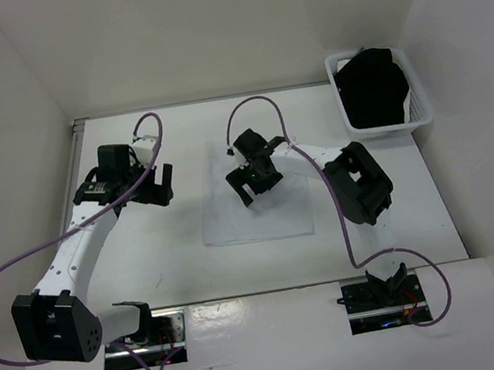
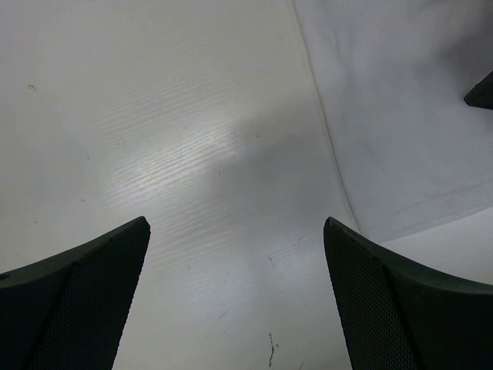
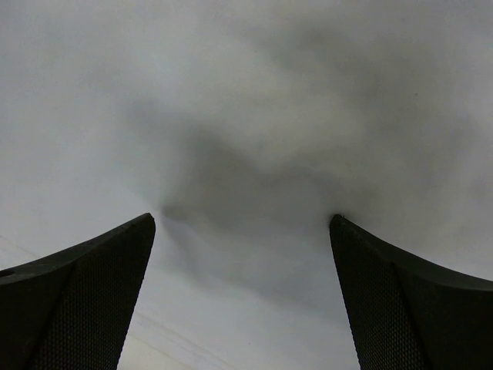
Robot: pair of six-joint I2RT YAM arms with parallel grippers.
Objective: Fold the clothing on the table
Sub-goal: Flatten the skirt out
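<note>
Right end effector (image 3: pixel 243 222) spread wide over clothing (image 1: pixel 270 214) | left end effector (image 2: pixel 236 223) spread wide beside it

The table (image 1: pixel 185 269) bears the clothing (image 1: pixel 261 217) at centre; a white basket (image 1: pixel 392 129) far right.

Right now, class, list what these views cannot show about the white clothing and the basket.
Top view: the right gripper covers the far middle of the clothing.
Right wrist view: clothing blurred and shadowed; only one edge visible.
Left wrist view: frame cuts off the clothing.
Top view: black garment hides most of the basket.
</note>
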